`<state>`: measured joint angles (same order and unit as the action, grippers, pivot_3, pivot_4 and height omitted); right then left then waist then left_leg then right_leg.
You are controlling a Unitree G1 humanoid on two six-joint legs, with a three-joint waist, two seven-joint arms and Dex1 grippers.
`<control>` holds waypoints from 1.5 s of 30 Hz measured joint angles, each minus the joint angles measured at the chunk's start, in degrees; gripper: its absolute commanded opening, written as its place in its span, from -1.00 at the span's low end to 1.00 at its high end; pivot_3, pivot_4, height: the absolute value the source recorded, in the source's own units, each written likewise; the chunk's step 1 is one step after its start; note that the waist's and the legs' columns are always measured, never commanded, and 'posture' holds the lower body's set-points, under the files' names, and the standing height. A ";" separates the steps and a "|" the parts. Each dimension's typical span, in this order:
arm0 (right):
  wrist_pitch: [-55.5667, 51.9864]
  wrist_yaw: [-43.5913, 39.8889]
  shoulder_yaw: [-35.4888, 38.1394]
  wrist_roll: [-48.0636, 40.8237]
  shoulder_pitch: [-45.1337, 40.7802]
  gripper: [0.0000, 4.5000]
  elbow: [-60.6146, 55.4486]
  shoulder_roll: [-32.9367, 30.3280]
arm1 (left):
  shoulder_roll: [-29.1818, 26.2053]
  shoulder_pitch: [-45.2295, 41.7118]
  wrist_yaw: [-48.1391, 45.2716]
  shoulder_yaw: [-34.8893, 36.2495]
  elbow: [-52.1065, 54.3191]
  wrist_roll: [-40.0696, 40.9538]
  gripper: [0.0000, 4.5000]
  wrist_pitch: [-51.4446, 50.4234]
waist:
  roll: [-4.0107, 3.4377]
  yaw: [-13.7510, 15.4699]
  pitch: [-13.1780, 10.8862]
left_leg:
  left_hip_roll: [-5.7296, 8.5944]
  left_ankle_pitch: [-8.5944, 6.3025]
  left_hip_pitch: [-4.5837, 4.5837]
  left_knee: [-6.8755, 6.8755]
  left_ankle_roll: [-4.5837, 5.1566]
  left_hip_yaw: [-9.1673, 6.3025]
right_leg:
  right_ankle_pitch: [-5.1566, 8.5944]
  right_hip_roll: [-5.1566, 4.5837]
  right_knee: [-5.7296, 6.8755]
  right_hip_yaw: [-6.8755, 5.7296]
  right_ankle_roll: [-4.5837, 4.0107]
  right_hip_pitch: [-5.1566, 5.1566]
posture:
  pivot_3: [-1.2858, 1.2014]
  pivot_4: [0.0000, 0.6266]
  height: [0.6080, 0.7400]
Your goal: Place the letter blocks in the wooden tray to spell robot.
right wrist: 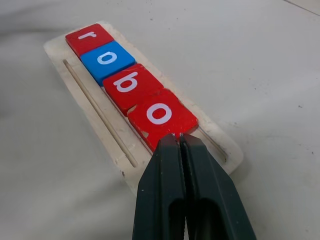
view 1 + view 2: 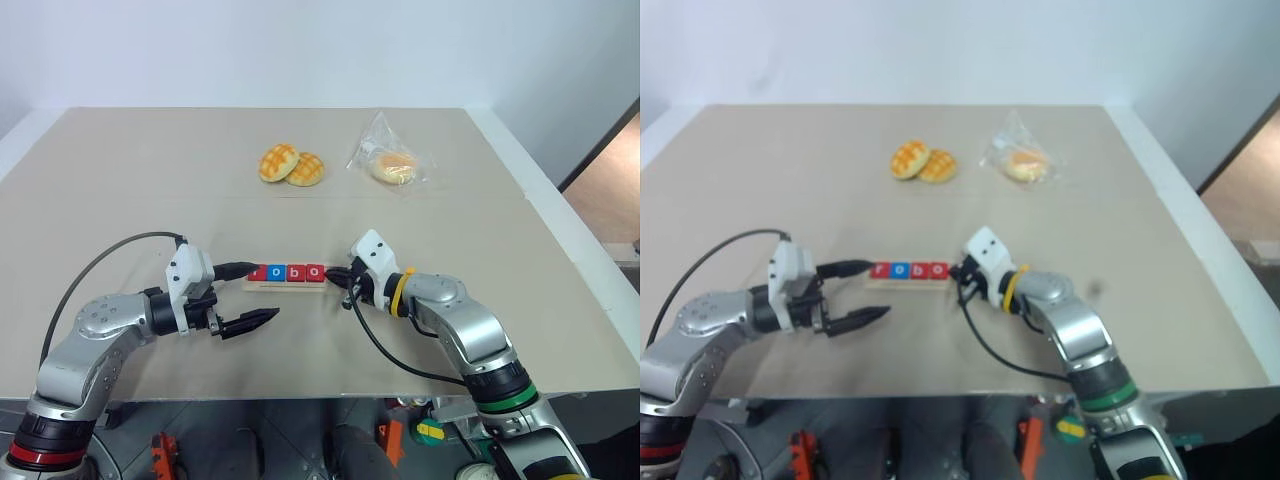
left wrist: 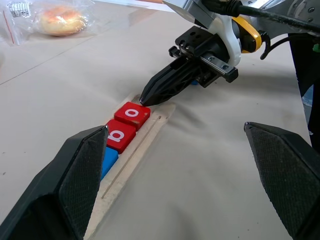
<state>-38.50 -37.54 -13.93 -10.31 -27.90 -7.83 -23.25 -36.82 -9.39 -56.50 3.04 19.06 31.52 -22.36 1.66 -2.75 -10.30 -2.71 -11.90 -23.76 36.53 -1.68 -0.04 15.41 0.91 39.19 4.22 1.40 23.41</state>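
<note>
The wooden tray [image 1: 106, 111] lies at the middle of the table and holds a row of letter blocks: red r [image 1: 90, 36], blue o [image 1: 106, 58], red b [image 1: 127, 82] and red o [image 1: 160, 115]. My right gripper [image 1: 177, 139] is shut with nothing in it, and its tip rests against the outer edge of the red o at the tray's right end [image 2: 322, 274]. My left gripper [image 2: 266, 290] stands open at the tray's left end, one finger behind the tray and one in front. No block sits between its fingers [image 3: 80, 170].
Two golden buns [image 2: 291, 165] lie at the back of the table, with a bun in a clear bag [image 2: 393, 166] to their right. A black cable [image 2: 100, 262] loops over my left arm. Bare tabletop surrounds the tray, except for a blue block beneath my right gripper.
</note>
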 measured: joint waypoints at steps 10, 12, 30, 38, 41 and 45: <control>1.50 -0.95 -1.11 1.14 -0.44 -0.97 1.58 0.67 | 0.00 -0.01 0.00 -0.01 0.00 -0.10 1.00 0.00 | 0.00 0.00 0.00 | 0.00 0.00 0.00 0.00 0.00 0.00 | 0.00 0.00 0.00 0.00 0.00 0.00 | 0.03 -0.52 1.00; 1.61 -1.06 -1.33 1.27 -0.85 -0.97 2.00 0.94 | 0.00 -0.01 0.01 -0.01 0.00 -0.12 1.00 0.00 | 0.00 -0.01 0.00 | 0.00 0.00 0.00 0.00 0.00 0.00 | -0.01 0.00 0.00 0.00 -0.01 0.00 | 0.03 -0.52 1.00; 1.40 -2.36 3.21 -1.22 -3.35 0.15 3.01 0.76 | 0.02 -0.01 0.55 -1.05 0.20 -0.13 1.00 0.01 | 0.00 0.01 0.00 | 0.01 0.00 -0.01 0.00 0.00 0.01 | -0.01 -0.01 0.00 0.01 -0.01 0.00 | 0.03 -0.52 1.00; -0.06 -12.42 10.57 -8.62 -2.50 0.99 0.65 -11.56 | -1.11 -0.46 -4.11 -3.74 1.60 0.09 1.00 -0.18 | 0.00 0.23 0.00 | 0.09 -0.02 -0.04 -0.03 0.03 -0.01 | 0.06 -0.10 -0.04 -0.03 0.05 -0.02 | 0.03 -0.52 1.00; -0.11 -17.65 11.93 -10.96 2.70 0.99 -0.23 -16.48 | -1.66 -0.83 -5.27 -4.82 1.77 0.02 1.00 -0.18 | 0.00 0.19 0.00 | 0.10 -0.05 -0.03 -0.02 0.09 0.01 | 0.09 -0.12 -0.07 -0.01 0.09 -0.04 | 0.03 -0.52 1.00; -0.53 -13.38 12.99 -11.00 7.64 0.99 -3.81 -15.15 | -1.39 -1.92 -5.11 -5.42 1.75 -0.26 1.00 0.16 | 0.00 -0.20 -0.01 | 0.00 -0.05 0.07 -0.01 0.08 0.06 | 0.02 0.01 -0.02 0.07 0.01 -0.04 | 0.03 -0.52 1.00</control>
<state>-39.03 -50.92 -0.94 -21.31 -20.26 -11.64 -38.40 -38.21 -11.31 -61.61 -2.38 20.80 31.26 -22.20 1.66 -2.95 -10.30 -2.71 -11.94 -23.69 36.51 -1.60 0.02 15.44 0.92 39.17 4.29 1.40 23.37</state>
